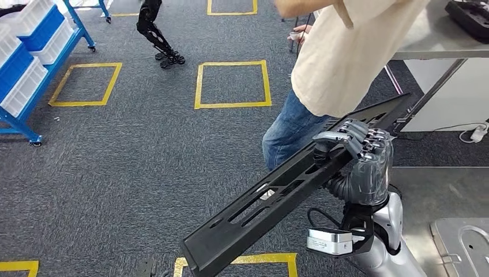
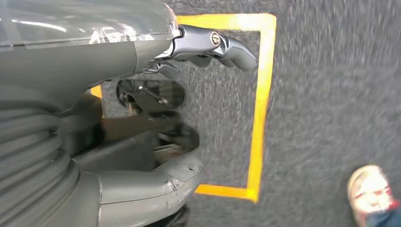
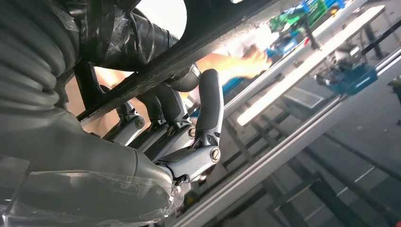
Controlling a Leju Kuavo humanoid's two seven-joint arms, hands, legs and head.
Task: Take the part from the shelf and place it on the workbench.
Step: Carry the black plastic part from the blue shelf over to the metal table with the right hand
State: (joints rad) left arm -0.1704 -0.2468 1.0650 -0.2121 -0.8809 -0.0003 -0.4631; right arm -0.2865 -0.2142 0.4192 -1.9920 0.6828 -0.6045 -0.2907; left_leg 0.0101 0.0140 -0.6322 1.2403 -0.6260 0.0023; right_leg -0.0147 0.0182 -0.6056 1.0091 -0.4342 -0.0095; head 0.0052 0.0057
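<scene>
Overhead, one long black part (image 1: 300, 184), right hand (image 1: 360, 144) fingers (image 3: 210, 101) wrapped around it; left hand (image 2: 142, 113) fingers spread, empty.

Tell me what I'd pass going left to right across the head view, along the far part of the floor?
Blue rack with white bins → yellow floor square → dark legged robot → second yellow floor square → person in a beige shirt → metal workbench.
</scene>
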